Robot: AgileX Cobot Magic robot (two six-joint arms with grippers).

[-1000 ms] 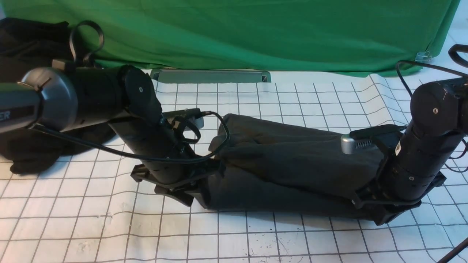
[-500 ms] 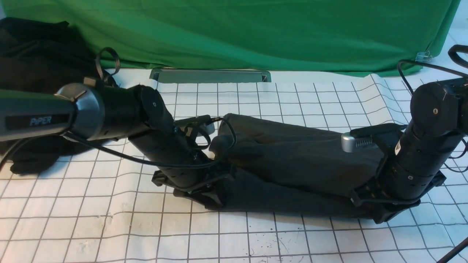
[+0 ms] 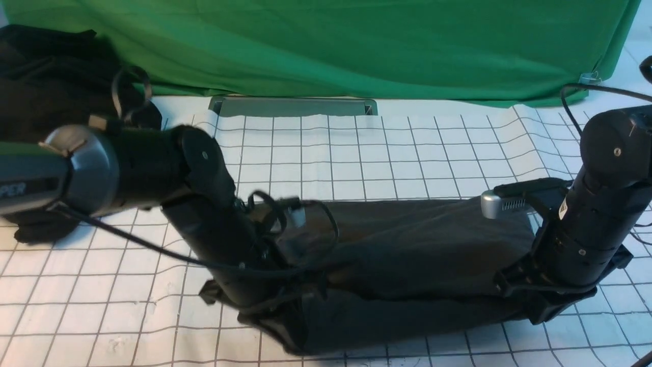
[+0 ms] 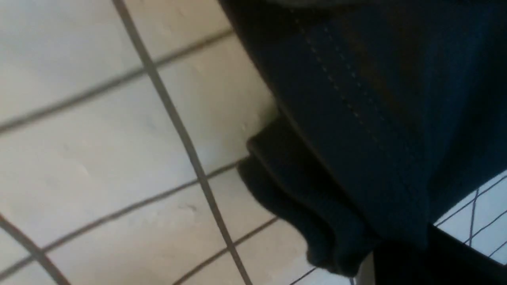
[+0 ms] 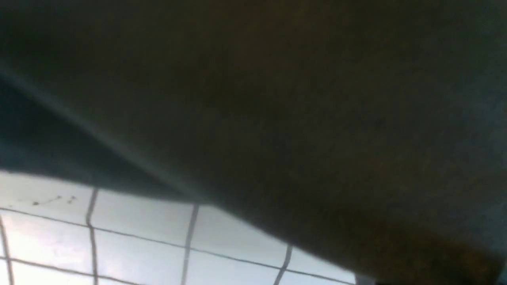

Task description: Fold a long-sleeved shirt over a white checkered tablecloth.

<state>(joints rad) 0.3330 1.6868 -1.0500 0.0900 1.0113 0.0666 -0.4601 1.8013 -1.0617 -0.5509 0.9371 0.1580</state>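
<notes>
As left pincer (image 3: 277, 318) pinches it, shirt (image 3: 417, 244) extends rightward.

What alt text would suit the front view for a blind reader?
A left arm and a right arm, both black, hold the two ends of the long-sleeved shirt, folded into a dark band on the white checkered tablecloth. A green cloth hangs behind; a black heap of cloth lies far left.

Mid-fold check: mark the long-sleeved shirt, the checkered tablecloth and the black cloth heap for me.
long-sleeved shirt (image 3: 423, 244), front view, middle of the upper folded layer.
white checkered tablecloth (image 3: 356, 153), front view, bare squares behind the shirt.
black cloth heap (image 3: 46, 71), front view, its upper part, far left.
</notes>
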